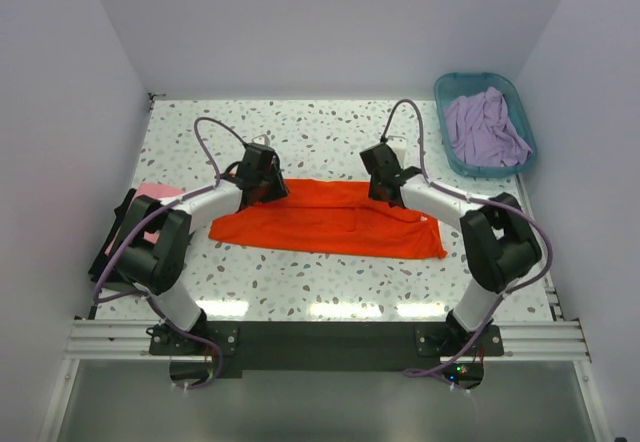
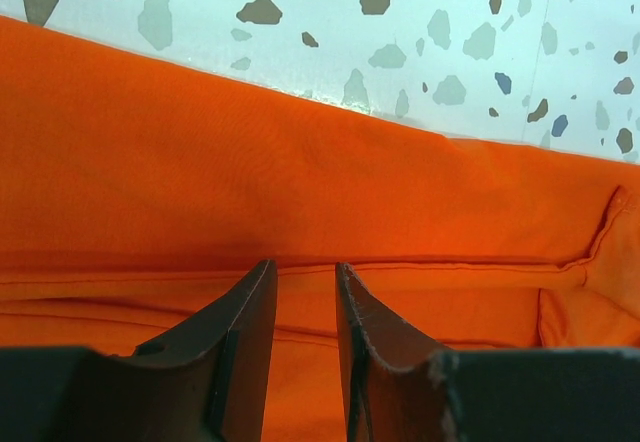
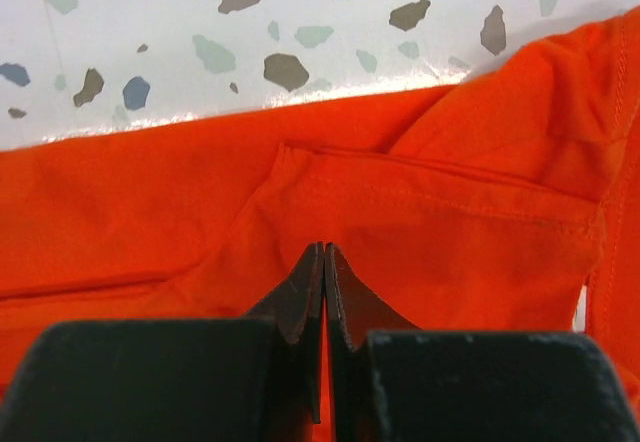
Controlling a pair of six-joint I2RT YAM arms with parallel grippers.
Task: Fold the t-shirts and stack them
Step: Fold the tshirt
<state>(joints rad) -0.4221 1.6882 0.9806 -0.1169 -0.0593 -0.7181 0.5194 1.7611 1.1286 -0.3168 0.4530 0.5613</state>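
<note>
Right end effector (image 3: 323, 248) shut above orange t-shirt (image 1: 330, 224) — left end effector (image 2: 304, 265) slightly parted

The orange t-shirt (image 1: 330, 220) is soft matt cloth with stitched hems. The speckled tabletop (image 1: 320, 132) shines glossy and smooth. The teal basket (image 1: 475, 76) looks like smooth plastic. The left pincer (image 2: 303, 272) is matt black, scuffed at its edges.

Pink shirt (image 1: 158, 192) & black shirt (image 1: 104, 258) partly hidden behind L arm (image 1: 165, 247).
</note>
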